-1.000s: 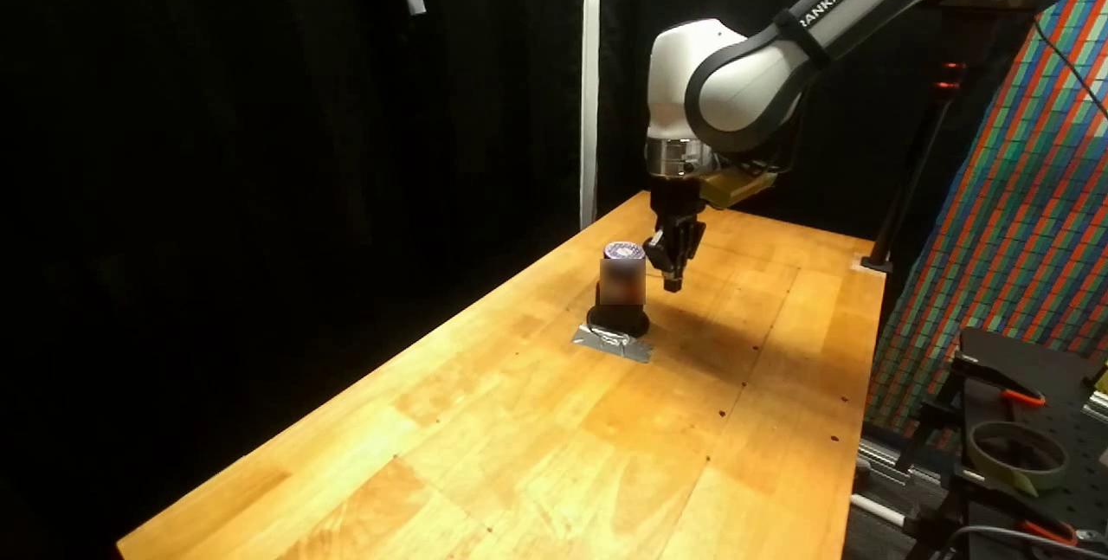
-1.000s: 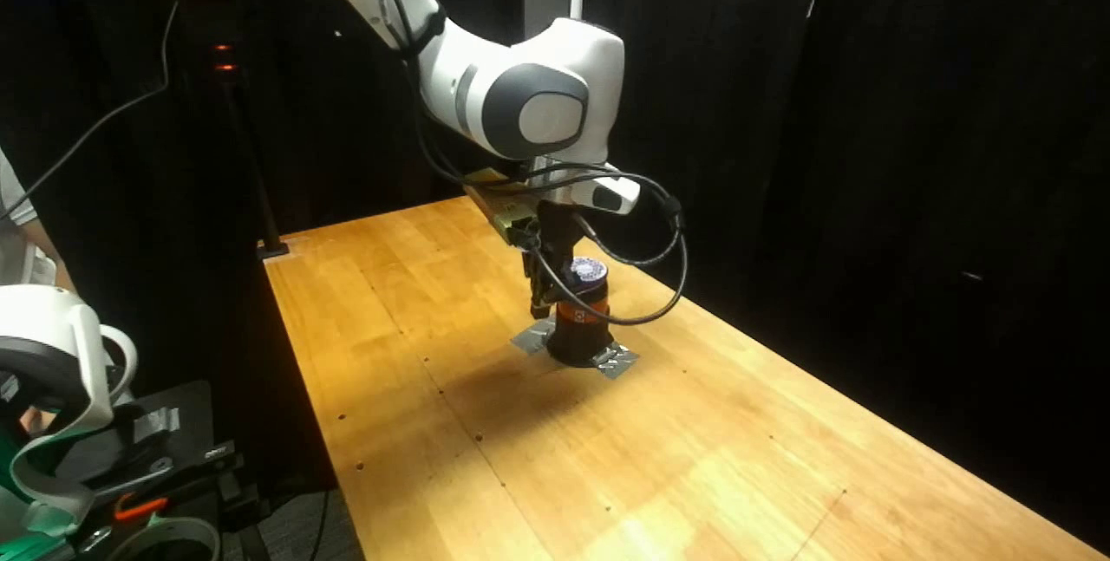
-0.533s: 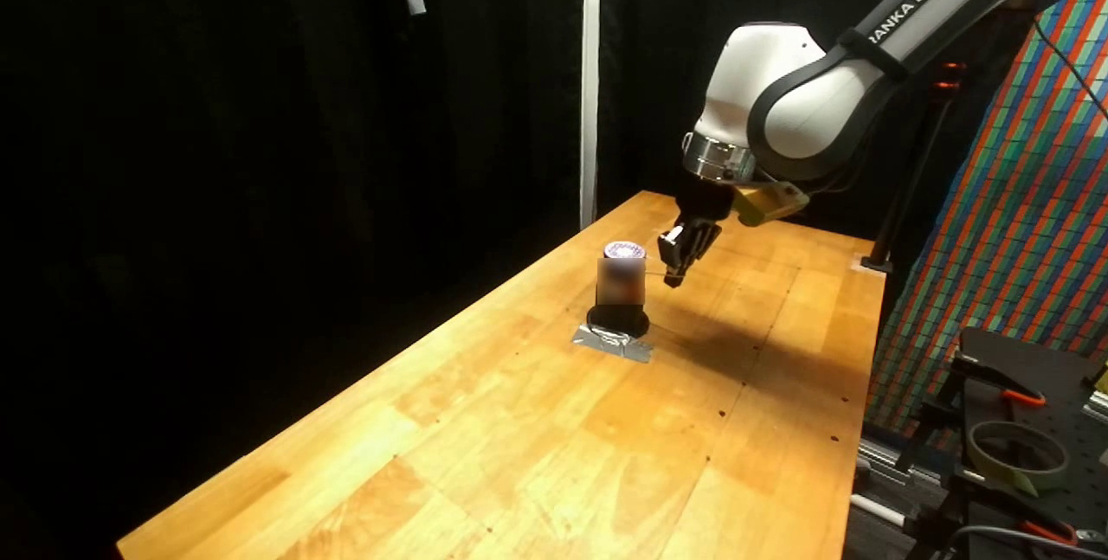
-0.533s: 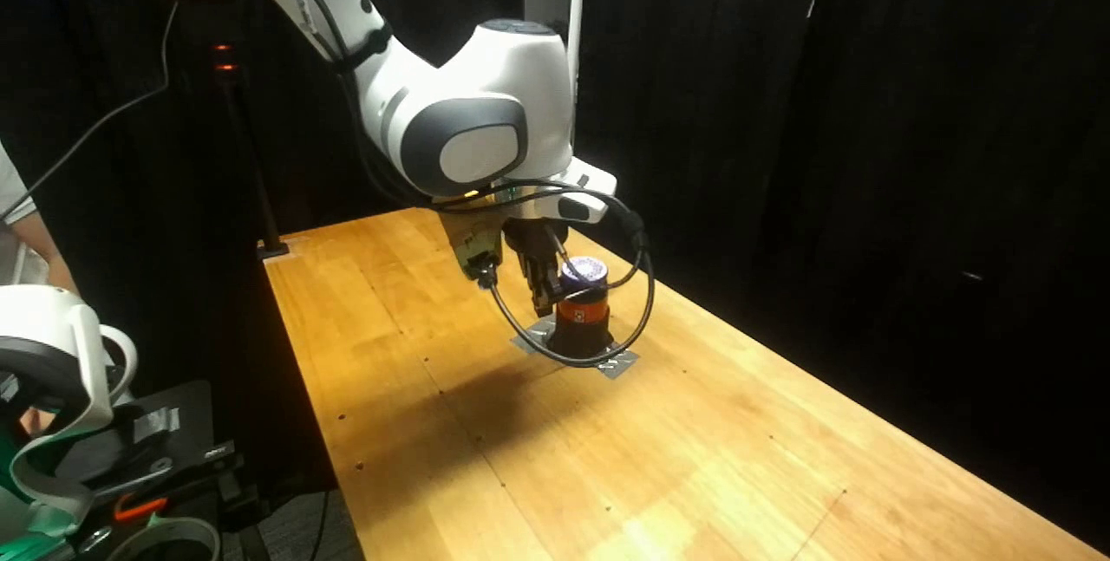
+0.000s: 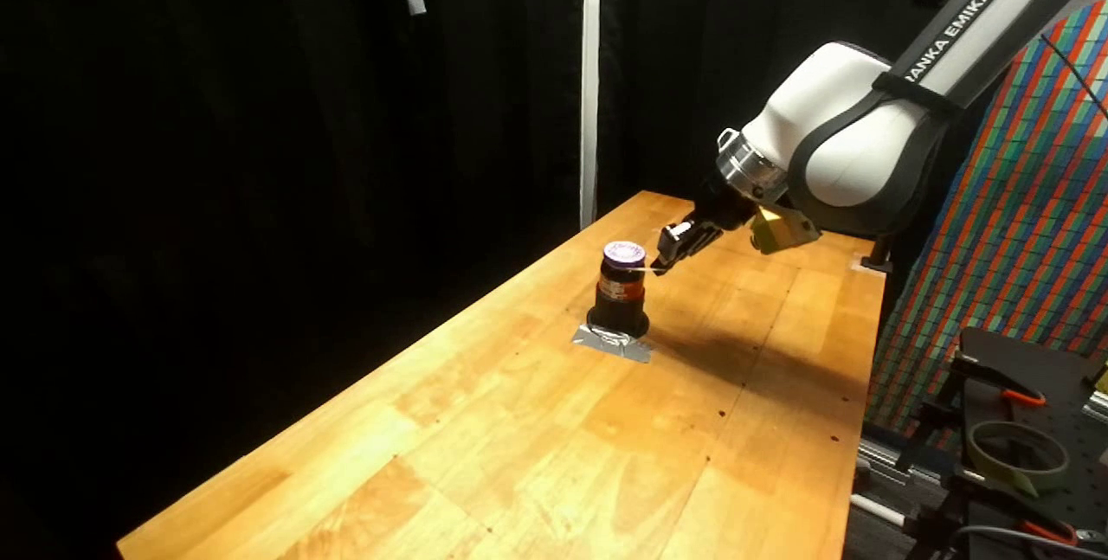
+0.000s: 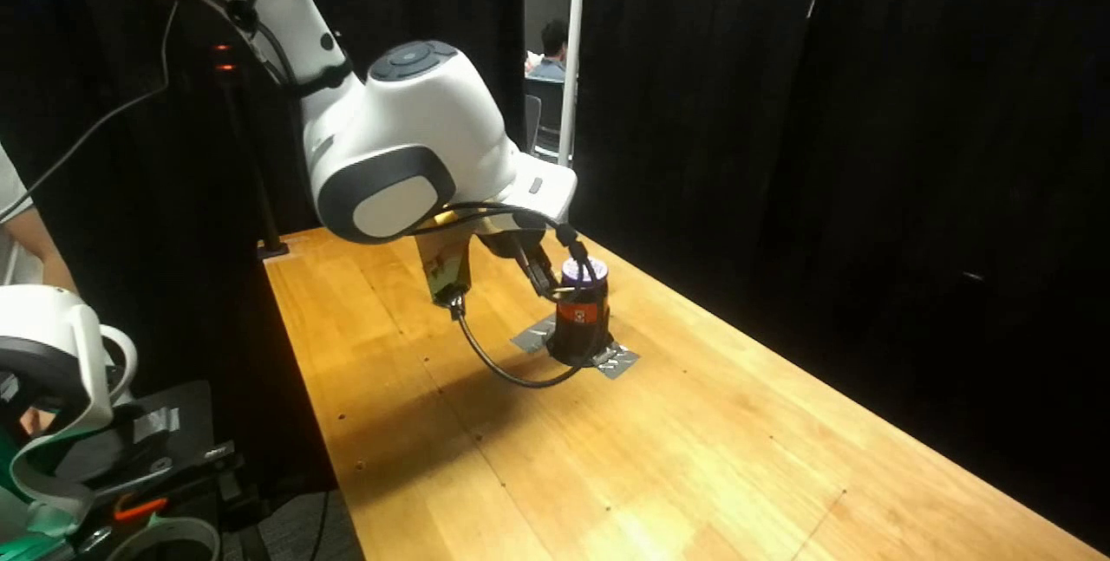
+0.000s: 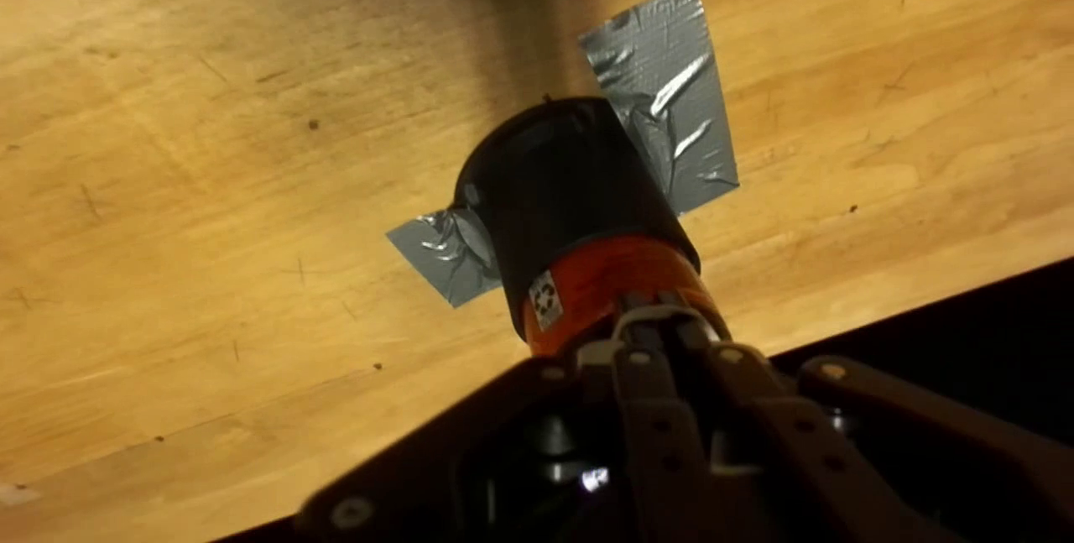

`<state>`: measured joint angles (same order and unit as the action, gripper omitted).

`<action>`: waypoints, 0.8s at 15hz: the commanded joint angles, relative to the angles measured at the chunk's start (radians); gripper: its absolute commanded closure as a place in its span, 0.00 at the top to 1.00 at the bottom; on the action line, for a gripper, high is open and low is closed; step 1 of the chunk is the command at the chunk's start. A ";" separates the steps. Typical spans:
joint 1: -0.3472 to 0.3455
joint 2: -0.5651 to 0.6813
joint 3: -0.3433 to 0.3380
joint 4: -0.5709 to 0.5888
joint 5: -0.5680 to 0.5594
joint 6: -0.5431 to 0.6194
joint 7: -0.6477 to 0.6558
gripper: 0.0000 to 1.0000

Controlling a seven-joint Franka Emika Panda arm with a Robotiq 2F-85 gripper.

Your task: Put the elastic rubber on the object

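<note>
In an exterior view, the pincer point(image 5: 660, 267) is leaning beside the upright dark jar point(image 5: 620, 290) on the table point(image 5: 537, 430), its tips pinching an elastic band point(image 5: 649, 269) that is reaching toward the jar's upper part. In an exterior view, a cable point(image 6: 520, 382) is hanging before the jar. In the wrist view, the fingers point(image 7: 663, 434) are standing nearly together, grey tape point(image 7: 684, 81) flanking the jar's base.

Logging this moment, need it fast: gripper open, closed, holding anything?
Gripper: closed or nearly so, apparently holding the elastic rubber.
</note>
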<state>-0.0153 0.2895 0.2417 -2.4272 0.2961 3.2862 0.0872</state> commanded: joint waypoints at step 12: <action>-0.049 0.106 -0.002 -0.164 -0.277 0.645 0.229 0.11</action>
<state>-0.0563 0.3832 0.2505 -2.5684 0.1035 3.8265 0.2257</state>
